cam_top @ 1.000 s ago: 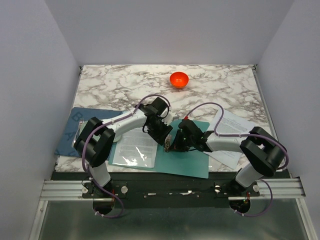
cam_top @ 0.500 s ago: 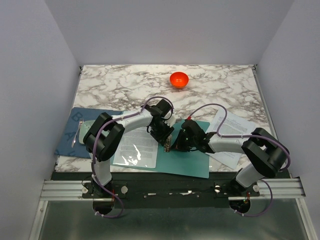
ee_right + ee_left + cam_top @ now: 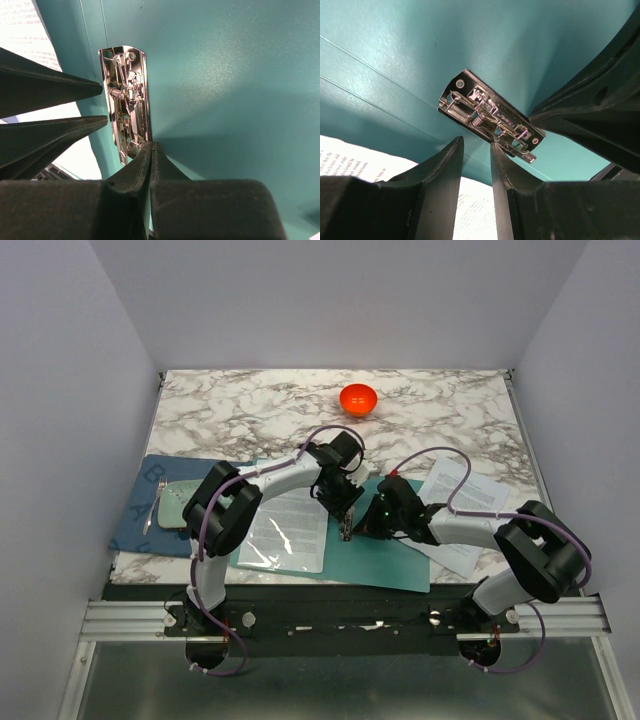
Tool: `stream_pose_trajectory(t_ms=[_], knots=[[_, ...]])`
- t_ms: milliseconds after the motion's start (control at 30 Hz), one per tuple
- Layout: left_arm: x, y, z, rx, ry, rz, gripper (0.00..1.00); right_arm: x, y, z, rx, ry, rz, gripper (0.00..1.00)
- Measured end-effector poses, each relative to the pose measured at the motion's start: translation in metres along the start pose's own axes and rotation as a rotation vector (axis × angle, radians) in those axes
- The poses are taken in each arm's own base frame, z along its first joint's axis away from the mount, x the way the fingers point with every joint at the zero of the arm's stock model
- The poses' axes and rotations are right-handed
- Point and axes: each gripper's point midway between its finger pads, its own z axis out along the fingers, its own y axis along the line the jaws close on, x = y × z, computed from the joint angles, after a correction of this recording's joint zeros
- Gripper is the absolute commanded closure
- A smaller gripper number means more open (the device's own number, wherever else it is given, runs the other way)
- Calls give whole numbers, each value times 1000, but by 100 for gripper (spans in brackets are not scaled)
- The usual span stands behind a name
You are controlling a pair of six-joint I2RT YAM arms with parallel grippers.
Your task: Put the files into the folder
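The teal folder [image 3: 385, 558] lies open on the table's near middle, its metal clip [image 3: 346, 530] on the spine. One printed sheet [image 3: 285, 530] lies under the glossy pocket on its left half. More files [image 3: 472, 508] lie on the marble to the right, partly under the right arm. My left gripper [image 3: 346, 512] hovers over the clip [image 3: 490, 122], its jaws a narrow gap apart and empty [image 3: 476, 146]. My right gripper [image 3: 362, 527] is shut, its tips [image 3: 150, 145] touching the near end of the clip [image 3: 127, 100] on the folder [image 3: 225, 75].
An orange bowl [image 3: 358, 398] stands at the back middle. A dark blue mat [image 3: 150, 485] with a pale mint plate [image 3: 185, 505] lies at the left. White walls close in the table on three sides.
Both grippers and the folder have shifted right and a little back. The left arm has stretched further right, uncovering the mint plate.
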Motion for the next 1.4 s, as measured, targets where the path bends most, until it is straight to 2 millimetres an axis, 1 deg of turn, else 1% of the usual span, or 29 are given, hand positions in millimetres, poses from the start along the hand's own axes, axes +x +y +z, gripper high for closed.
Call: stream_pose_trajectory(t_ms=[100,133,200,300,400,433,567,667,867,900,933,1000,1033,1100,1133,1233,1333,1400], knots=[[-4,-1,-2,0,-10,7,54,-1,1,-2,-2,-6,-5,78],[-4,-2,-2,0,-10,7,51,-2,0,-3,1,-8,-8,78],[-3,-3,-6,1,-9,6,48,-2,-2,-6,8,-13,-15,78],[4,-8,-17,4,-16,6,48,-1,-7,-10,18,-17,-25,80],[15,-16,-28,20,-19,1,51,1,-10,-13,19,-20,-32,82],[19,-18,-30,25,-19,-1,54,1,-10,-13,19,-20,-33,82],[39,-22,-26,46,15,-29,59,2,-10,-12,12,-17,-37,84],[47,-25,-22,60,31,-51,62,2,-8,-10,4,-15,-40,85],[37,-29,-21,81,-5,-75,67,0,-3,-6,-14,-15,-53,84],[35,-30,-21,88,-12,-80,67,0,-2,-6,-16,-14,-54,83],[33,-32,-21,95,-18,-83,67,0,-2,-6,-20,-13,-55,78],[30,-34,-21,109,-29,-87,67,0,0,-5,-30,-12,-56,74],[29,-35,-21,115,-33,-90,65,-1,2,-5,-38,-14,-60,71],[27,-37,-20,124,-39,-95,61,-1,4,-4,-54,-16,-66,69],[27,-37,-20,128,-40,-96,59,-1,5,-4,-60,-17,-67,69],[25,-38,-19,131,-47,-105,57,-1,7,-3,-71,-18,-70,73],[26,-38,-16,132,-47,-116,57,-1,8,0,-79,-16,-71,78],[27,-37,-15,132,-45,-121,58,-1,10,2,-80,-13,-74,78]])
